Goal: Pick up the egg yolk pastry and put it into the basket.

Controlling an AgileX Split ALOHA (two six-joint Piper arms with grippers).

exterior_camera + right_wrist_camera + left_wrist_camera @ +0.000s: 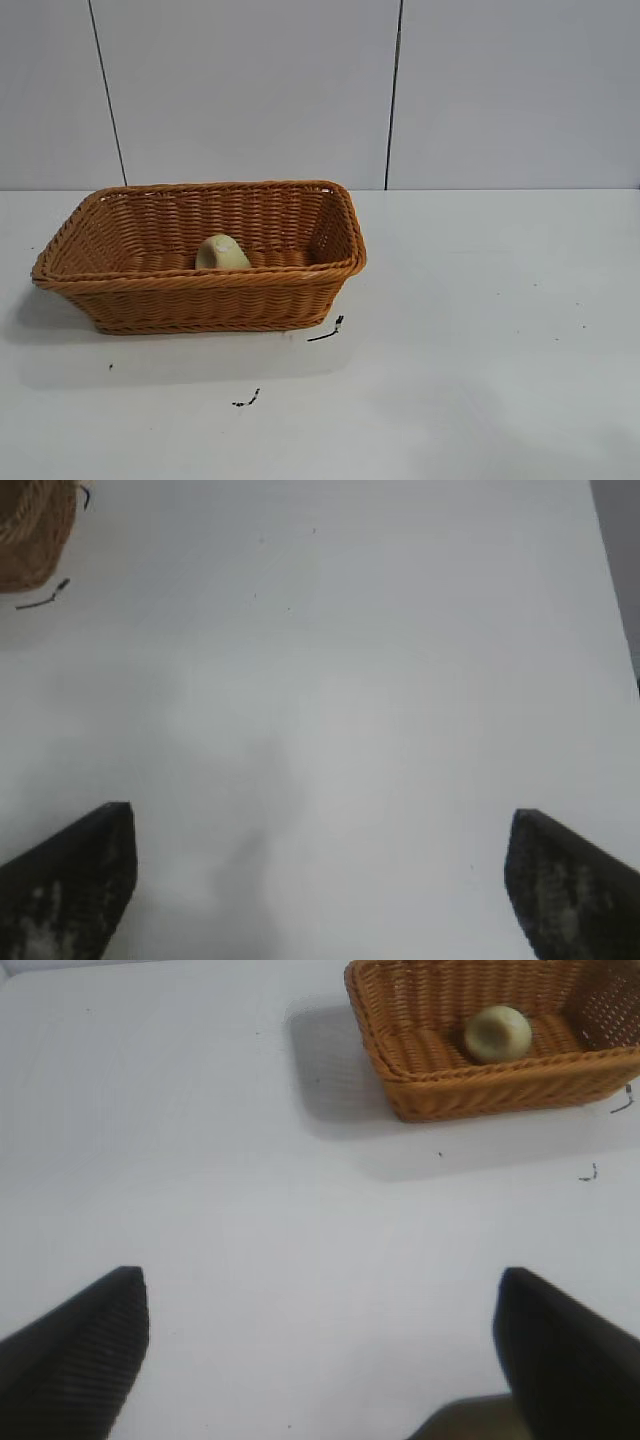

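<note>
The orange-brown wicker basket (215,292) stands on the white table at the left. The pale yellow egg yolk pastry (221,253) lies inside it, near the front wall. The left wrist view shows the basket (470,1095) far off with the pastry (497,1033) in it. My left gripper (320,1350) is open and empty above bare table, well away from the basket. My right gripper (320,880) is open and empty above bare table; a corner of the basket (35,535) shows far off. Neither arm appears in the exterior view.
Small black marks (327,331) lie on the table in front of the basket's right corner, and another mark (247,399) lies nearer the front. A grey panelled wall (400,90) stands behind the table.
</note>
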